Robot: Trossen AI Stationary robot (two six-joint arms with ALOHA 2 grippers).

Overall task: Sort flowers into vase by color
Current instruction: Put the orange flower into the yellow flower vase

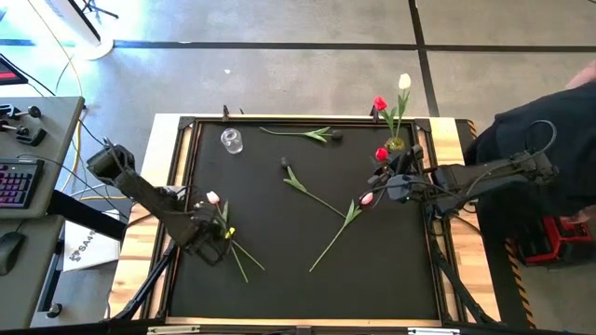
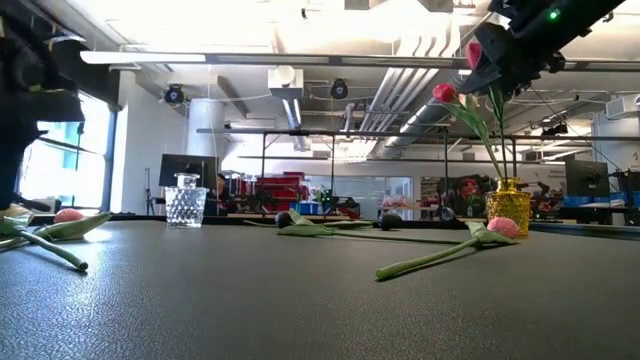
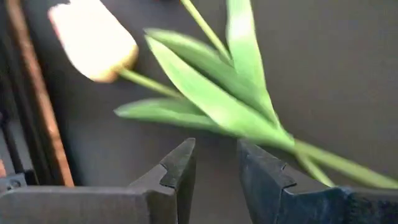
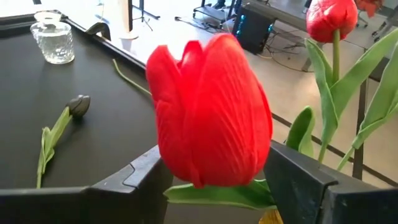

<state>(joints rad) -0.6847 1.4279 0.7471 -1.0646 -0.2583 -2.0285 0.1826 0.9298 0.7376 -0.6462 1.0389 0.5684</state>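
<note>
- My right hand point(image 4: 211, 186) is open around a red tulip point(image 4: 211, 112) in the yellow vase point(image 1: 396, 144) at the surface's point(image 1: 307, 270) far right.
- My left hand point(image 3: 214, 168), released, hovers over a pale tulip point(image 3: 93, 37) lying near the left edge.

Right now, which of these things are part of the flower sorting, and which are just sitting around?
Part of the job:
red tulip between the right gripper's open fingers
yellow vase with tulips
clear glass vase
loose tulips on the mat
left gripper, open over one

Just lying about:
keyboard
mouse
</note>
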